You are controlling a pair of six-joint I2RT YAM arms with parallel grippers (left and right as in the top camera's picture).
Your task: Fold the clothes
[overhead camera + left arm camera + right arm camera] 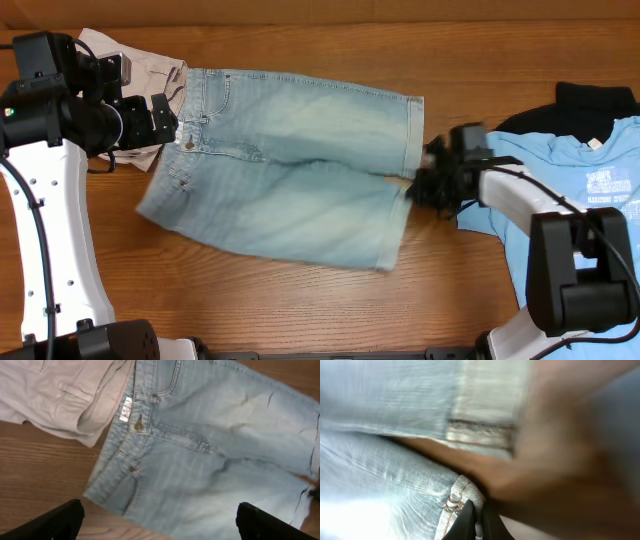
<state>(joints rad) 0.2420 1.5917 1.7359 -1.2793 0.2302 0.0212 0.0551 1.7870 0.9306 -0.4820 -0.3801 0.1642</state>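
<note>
Across the middle of the wooden table [300, 310] the denim shorts [290, 160] lie spread flat, waistband toward 9 o'clock and both leg hems toward 3 o'clock. The fly and its metal button [139, 423] face up, and the upper leg lies slightly apart from the lower one at the hems.

Up at 10 o'clock the beige shorts [130, 60] lie rumpled, and the denim waistband overlaps their edge. Over at 3 o'clock the sky-blue T-shirt [590, 190] lies print up, with the black garment [590, 100] showing from beneath it toward 1 o'clock.

The left gripper [160, 118] hangs over the waistband end, where denim meets beige. Seen from its own wrist, its fingers [60, 522] stand wide apart with nothing between them, the pocket stitching below.

The right gripper [432, 180] sits at the hem end, at the gap between the two legs, just beside the T-shirt. Its fingers [465, 520] are drawn nearly together, and a stitched hem corner lies right at their tips. That wrist view is badly blurred, so I cannot tell whether any cloth is actually caught between them.
</note>
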